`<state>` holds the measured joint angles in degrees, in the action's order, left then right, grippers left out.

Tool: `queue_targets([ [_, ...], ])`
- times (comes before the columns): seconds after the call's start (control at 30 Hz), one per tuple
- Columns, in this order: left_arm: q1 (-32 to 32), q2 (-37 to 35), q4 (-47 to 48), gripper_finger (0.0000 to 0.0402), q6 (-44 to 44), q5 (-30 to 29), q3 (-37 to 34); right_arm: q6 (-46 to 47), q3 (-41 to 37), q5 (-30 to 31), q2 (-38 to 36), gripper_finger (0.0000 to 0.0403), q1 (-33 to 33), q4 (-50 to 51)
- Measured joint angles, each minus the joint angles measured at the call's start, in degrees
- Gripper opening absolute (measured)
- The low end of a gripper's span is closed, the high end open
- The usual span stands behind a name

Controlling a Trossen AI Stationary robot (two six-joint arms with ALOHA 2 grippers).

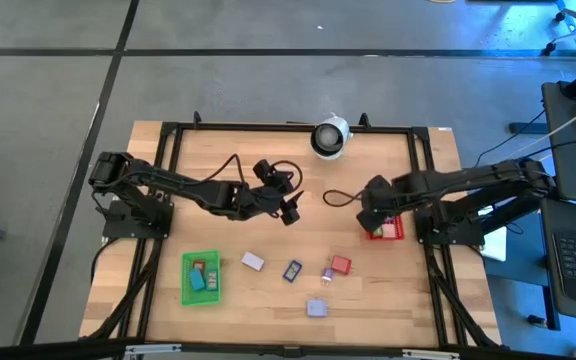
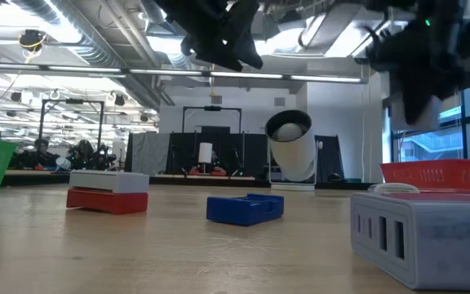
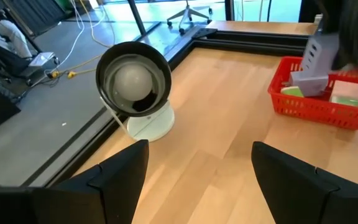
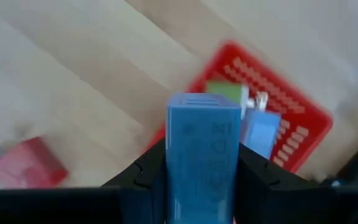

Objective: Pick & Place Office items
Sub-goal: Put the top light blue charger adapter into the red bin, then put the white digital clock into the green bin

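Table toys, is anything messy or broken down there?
Nothing looks broken or spilled. A few small items, like the red piece and the lavender piece, lie loose on the table. The right gripper holds a blue block above the red bin.

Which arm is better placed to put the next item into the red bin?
The right. Its gripper already holds a blue block over the red bin. The left gripper is open, empty, farther away.
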<state>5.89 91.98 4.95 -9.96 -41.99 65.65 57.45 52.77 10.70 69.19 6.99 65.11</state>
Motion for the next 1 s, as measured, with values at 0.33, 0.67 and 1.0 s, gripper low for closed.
queue_targets([
  [0.33,-0.02,0.02,0.02,0.0282,0.10,0.06,0.00,8.21,-10.77,-1.81,0.02,0.0122,0.41,-7.42],
  [0.67,0.00,0.07,0.08,0.0283,-2.34,4.29,0.00,10.76,-13.59,-0.79,0.04,0.0145,0.41,-9.44],
  [1.0,0.00,0.07,14.69,0.0283,-16.19,25.22,-0.02,8.36,-12.96,-1.02,0.04,0.0228,0.41,-9.40],
])
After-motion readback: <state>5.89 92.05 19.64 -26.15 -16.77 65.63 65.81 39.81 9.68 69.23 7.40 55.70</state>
